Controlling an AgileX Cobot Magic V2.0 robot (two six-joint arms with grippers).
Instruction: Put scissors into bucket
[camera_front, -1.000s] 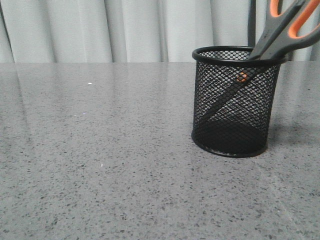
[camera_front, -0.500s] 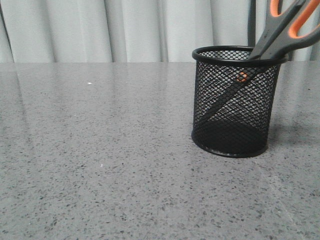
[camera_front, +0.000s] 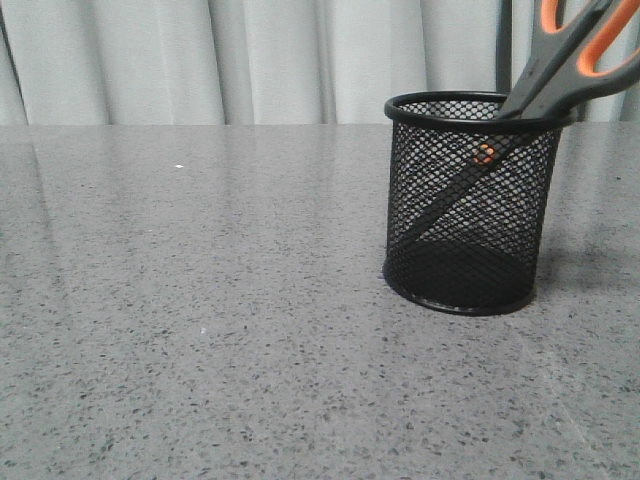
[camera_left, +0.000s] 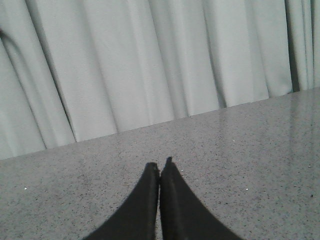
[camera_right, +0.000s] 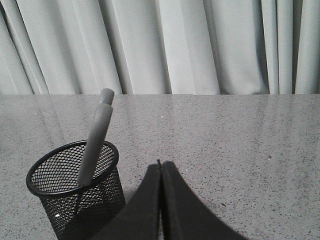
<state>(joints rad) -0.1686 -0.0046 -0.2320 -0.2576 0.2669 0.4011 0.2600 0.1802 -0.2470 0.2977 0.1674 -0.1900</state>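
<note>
A black wire-mesh bucket (camera_front: 468, 203) stands upright on a grey speckled stone table (camera_front: 200, 300), in front of pale pleated curtains (camera_front: 250, 60). The scissors (camera_front: 560, 60) stand inside it, blades down and handles up. Their dark blades run diagonally down through the mesh toward the base, the orange pivot dot (camera_front: 485, 153) shows just below the rim, and the dark grey handles lined in orange lean out over the rim on the robot's right side, running past the top edge of the front view.

No arm or gripper appears in the front view.

In the right wrist view, the right gripper (camera_right: 160, 165) has its two dark fingers pressed together tip to tip, clenched with nothing between them. The bucket (camera_right: 75, 192) sits just beside this gripper, close to its fingers and apart from them. The scissors (camera_right: 95, 145) rise out of the bucket as a grey handle seen edge on (the orange lining does not show from this angle), leaning against the rim.

In the left wrist view, the left gripper (camera_left: 160, 167) is likewise closed, its fingers meeting at the tips and empty, above bare table (camera_left: 260, 150) with the curtains (camera_left: 125, 65) beyond. Neither bucket nor scissors is near it in that view.
</note>
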